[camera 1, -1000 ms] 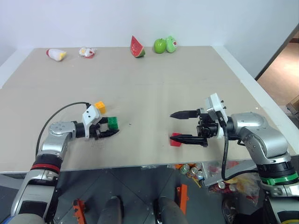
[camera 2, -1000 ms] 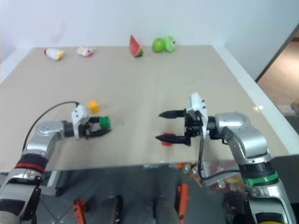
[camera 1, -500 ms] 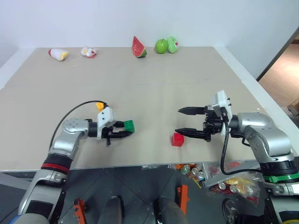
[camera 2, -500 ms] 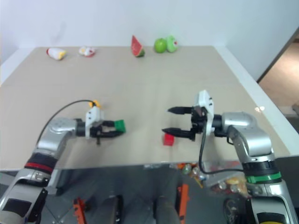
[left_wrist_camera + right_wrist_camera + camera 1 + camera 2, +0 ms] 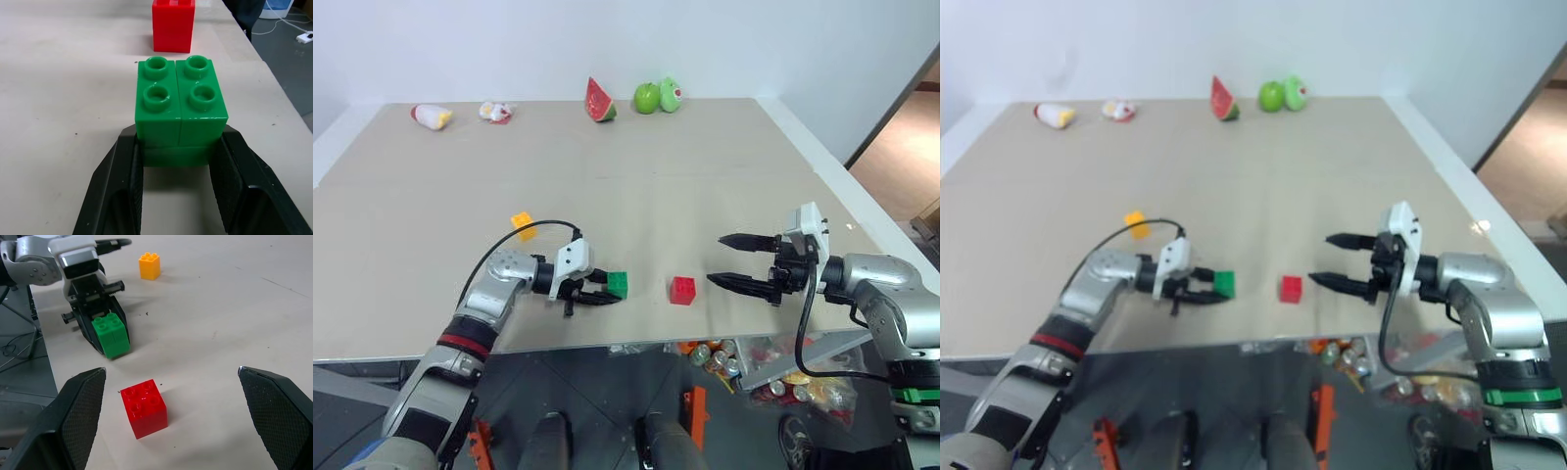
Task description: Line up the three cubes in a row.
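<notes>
My left gripper (image 5: 604, 291) is shut on the green cube (image 5: 618, 284) near the table's front edge, holding it upright by its sides (image 5: 180, 108). The red cube (image 5: 682, 290) sits on the table a short way to the right of the green one, also seen past it in the left wrist view (image 5: 173, 23). The yellow-orange cube (image 5: 522, 221) rests further back and to the left. My right gripper (image 5: 736, 261) hangs open to the right of the red cube (image 5: 145, 407), nothing between its fingers.
A watermelon slice (image 5: 599, 100), a green apple (image 5: 647, 97) and other small toys (image 5: 431, 116) stand along the table's far edge. The table's front edge (image 5: 607, 346) runs just below both grippers, with clutter on the floor underneath.
My left gripper closed on the green cube and carried it right, away from the yellow-orange cube, toward the red one. My right gripper drew back to the right, uncovering the red cube.
</notes>
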{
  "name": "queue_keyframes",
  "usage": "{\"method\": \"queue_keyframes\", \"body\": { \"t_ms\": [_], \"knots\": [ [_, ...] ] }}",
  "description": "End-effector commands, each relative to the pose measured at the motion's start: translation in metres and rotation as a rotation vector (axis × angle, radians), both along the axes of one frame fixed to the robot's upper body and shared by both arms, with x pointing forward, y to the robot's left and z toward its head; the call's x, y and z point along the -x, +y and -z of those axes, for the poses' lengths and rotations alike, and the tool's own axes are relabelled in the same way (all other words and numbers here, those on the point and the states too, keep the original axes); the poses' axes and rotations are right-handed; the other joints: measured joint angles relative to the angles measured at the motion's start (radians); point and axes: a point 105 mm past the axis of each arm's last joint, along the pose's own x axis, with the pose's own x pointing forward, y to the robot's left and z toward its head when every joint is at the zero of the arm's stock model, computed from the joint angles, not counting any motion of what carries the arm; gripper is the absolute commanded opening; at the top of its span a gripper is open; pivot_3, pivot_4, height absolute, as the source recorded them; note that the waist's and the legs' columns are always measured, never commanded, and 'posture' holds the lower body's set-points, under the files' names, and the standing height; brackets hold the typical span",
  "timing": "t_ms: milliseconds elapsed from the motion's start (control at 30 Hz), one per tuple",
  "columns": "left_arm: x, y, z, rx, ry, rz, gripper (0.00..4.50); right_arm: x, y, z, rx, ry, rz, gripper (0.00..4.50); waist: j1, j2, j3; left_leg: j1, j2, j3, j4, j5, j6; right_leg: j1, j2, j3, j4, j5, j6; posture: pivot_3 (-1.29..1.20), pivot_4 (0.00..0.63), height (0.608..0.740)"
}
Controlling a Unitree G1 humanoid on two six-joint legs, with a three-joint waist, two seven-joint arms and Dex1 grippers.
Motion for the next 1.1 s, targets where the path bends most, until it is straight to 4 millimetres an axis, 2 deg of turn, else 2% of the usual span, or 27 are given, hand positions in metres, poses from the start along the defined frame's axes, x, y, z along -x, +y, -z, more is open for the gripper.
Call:
{"method": "queue_keyframes", "body": {
  "t_ms": [33, 233, 533, 567, 767, 800, 933, 967, 1100],
  "knots": [
    [-0.004, -0.007, -0.010, 0.005, -0.048, 0.022, 1.30, 0.002, -0.001, -0.017, -0.006, -0.068, 0.002, 4.50, 0.000, 0.000, 0.000, 0.000, 0.000, 0.000, 0.000, 0.000, 0.000, 0.000, 0.000, 0.001, 0.000, 0.000, 0.000, 0.00, 0.150, 0.740],
    [-0.002, -0.011, -0.007, 0.012, -0.036, 0.032, 1.30, 0.001, 0.001, -0.017, -0.004, -0.071, 0.004, 4.50, 0.000, 0.000, 0.000, 0.000, 0.000, 0.000, 0.000, 0.000, 0.000, 0.000, 0.000, 0.001, 0.000, 0.000, 0.000, 0.00, 0.150, 0.740],
    [0.001, -0.004, -0.001, -0.006, -0.017, 0.007, 1.30, -0.005, 0.007, -0.017, -0.010, -0.075, -0.007, 4.50, -0.001, 0.000, 0.000, 0.000, 0.000, 0.001, 0.000, 0.000, 0.000, 0.000, 0.000, 0.001, 0.000, 0.000, 0.000, 0.00, 0.150, 0.740],
    [0.001, -0.004, 0.000, -0.009, -0.015, 0.003, 2.10, -0.006, 0.008, -0.017, -0.011, -0.074, -0.009, 4.50, 0.000, 0.000, 0.000, 0.001, 0.000, 0.001, 0.000, 0.000, 0.000, 0.000, 0.000, 0.001, 0.000, 0.000, 0.000, 0.00, 0.150, 0.740],
    [-0.006, 0.005, 0.004, -0.021, -0.038, -0.079, 3.99, -0.008, 0.012, -0.017, -0.013, -0.075, -0.022, 4.50, -0.001, 0.000, 0.000, 0.001, 0.000, 0.001, 0.000, 0.000, 0.000, 0.000, 0.000, 0.002, 0.000, 0.000, 0.001, 0.00, 0.150, 0.740],
    [-0.007, 0.011, 0.004, -0.021, -0.037, -0.098, 4.26, -0.008, 0.012, -0.017, -0.014, -0.076, -0.024, 4.50, -0.002, 0.000, 0.000, 0.001, 0.000, 0.001, 0.000, 0.000, 0.000, 0.000, 0.000, 0.002, 0.000, 0.000, 0.001, 0.00, 0.150, 0.740],
    [-0.011, 0.058, -0.008, -0.002, -0.042, -0.246, 4.26, -0.008, 0.013, -0.020, -0.011, -0.082, -0.033, 4.50, -0.020, 0.000, 0.000, 0.002, 0.001, 0.001, -0.002, 0.000, 0.000, -0.001, 0.002, 0.004, 0.000, 0.000, 0.000, 0.00, 0.150, 0.740],
    [-0.007, 0.068, -0.009, -0.006, -0.035, -0.265, 4.26, -0.008, 0.013, -0.021, -0.011, -0.085, -0.035, 4.50, -0.023, 0.000, 0.000, 0.002, 0.002, 0.001, -0.002, 0.000, 0.000, -0.001, 0.003, 0.004, 0.000, 0.000, -0.001, 0.00, 0.150, 0.740],
    [0.026, 0.105, -0.007, -0.064, 0.010, -0.281, 4.26, -0.010, 0.014, -0.027, -0.011, -0.095, -0.050, 4.50, -0.032, 0.000, 0.000, 0.004, 0.008, 0.003, -0.003, -0.001, 0.001, -0.003, 0.008, 0.005, 0.001, 0.001, -0.005, 0.00, 0.150, 0.740]
  ]
}}
